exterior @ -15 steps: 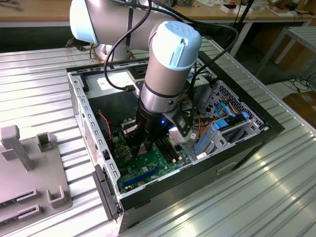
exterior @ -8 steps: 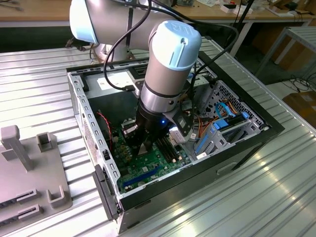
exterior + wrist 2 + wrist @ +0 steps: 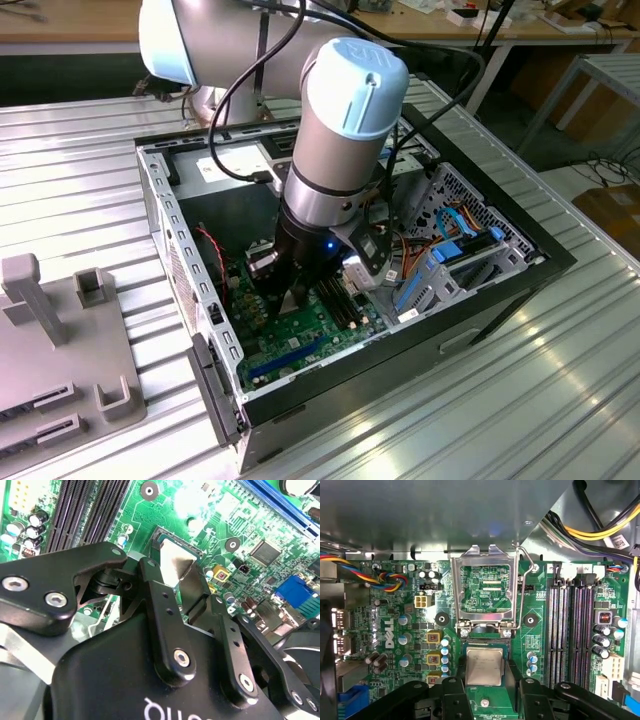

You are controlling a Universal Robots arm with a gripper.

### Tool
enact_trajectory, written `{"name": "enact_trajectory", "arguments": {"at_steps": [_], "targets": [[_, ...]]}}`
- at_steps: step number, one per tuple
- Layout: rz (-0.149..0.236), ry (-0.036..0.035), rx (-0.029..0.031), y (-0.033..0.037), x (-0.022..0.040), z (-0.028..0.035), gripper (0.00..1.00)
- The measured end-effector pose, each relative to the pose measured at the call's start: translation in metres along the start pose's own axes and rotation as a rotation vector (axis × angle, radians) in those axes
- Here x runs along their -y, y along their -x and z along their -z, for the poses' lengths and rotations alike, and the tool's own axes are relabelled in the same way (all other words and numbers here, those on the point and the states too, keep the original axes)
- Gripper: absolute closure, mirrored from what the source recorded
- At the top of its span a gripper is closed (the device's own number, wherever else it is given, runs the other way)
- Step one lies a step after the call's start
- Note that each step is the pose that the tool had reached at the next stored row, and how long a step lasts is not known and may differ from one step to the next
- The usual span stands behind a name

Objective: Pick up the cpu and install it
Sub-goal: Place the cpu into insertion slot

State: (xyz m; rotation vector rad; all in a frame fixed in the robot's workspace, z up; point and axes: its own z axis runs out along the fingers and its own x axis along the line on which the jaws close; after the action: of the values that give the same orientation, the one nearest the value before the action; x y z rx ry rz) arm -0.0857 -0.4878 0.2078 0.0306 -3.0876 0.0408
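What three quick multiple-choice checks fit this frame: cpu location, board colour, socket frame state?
1. Where is the cpu?
A) outside the computer case
B) at the black socket on the motherboard
C) on a blue connector

2. What colour is the motherboard?
A) blue
B) black
C) green

3. How is the socket's metal retention frame?
A) open, clear of the cpu
B) clamped flat over the cpu
C) taken off the board

Answers:
1 B: in the first wrist view, its silver top sits within the socket's black surround.
2 C: the board is green in both wrist views.
3 A: the frame stands hinged open beside the socket, with board showing through its window.
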Motion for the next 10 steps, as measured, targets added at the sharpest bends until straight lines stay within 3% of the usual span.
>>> {"name": "enact_trajectory", "arguments": {"at_steps": [10], "targets": [[-0.006, 0.0004, -0.0001, -0.0016, 0.0007, -0.0011, 0.56]]}}
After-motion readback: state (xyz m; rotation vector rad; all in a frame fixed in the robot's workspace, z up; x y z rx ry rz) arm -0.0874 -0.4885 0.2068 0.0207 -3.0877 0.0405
